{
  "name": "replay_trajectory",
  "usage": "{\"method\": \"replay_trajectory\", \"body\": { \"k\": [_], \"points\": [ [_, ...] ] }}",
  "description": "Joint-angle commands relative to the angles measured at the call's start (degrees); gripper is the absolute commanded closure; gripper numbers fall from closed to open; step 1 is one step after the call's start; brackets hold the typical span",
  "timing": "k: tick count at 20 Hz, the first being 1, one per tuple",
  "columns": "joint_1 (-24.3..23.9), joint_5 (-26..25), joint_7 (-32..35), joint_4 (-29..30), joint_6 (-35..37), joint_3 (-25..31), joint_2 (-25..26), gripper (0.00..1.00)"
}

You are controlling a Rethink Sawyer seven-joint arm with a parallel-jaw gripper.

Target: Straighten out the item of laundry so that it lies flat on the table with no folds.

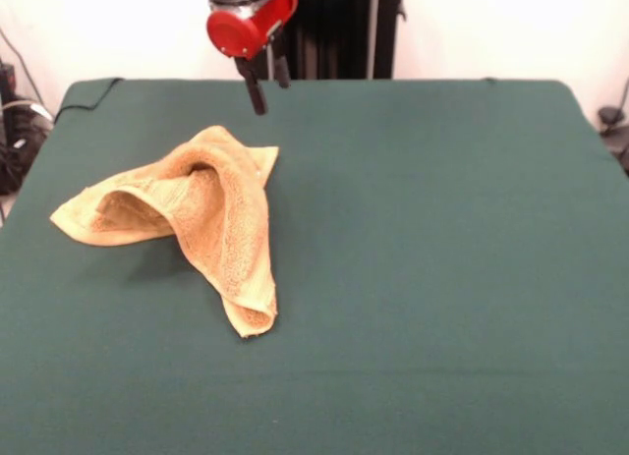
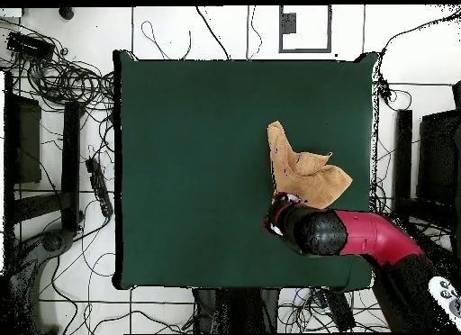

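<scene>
The item of laundry (image 1: 211,214) is an orange-tan terry towel, crumpled on the left half of the green table (image 1: 442,239). It is folded over itself into an arched hump, with one corner pointing toward the near edge and a hollow opening toward the left. My gripper (image 1: 272,95) hangs above the table just behind the towel's far edge, open, with nothing between its dark fingers (image 1: 257,89). In the overhead view the towel (image 2: 302,169) lies near the right side of the table (image 2: 198,169), and the red and black arm head (image 2: 302,230) sits right beside its lower edge, hiding the fingers.
A black cable (image 1: 90,93) curls over the table's far left corner. The black pedestal column (image 1: 339,28) stands behind the gripper. Tangled cables (image 2: 63,75) and dark stands (image 2: 430,165) surround the table on the floor.
</scene>
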Motion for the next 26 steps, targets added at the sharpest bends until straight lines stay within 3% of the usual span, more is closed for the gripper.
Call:
{"method": "replay_trajectory", "body": {
  "k": [1, 14, 26],
  "points": [
    [3.3, -0.4, 9.0, -3.9, -2.2, -0.1, 4.6, 0.00],
    [5.6, -1.7, 7.4, -10.9, 0.2, -1.7, 8.1, 0.00],
    [7.0, -1.1, 4.0, -15.5, 3.8, -0.2, 7.9, 0.00]
  ]
}}
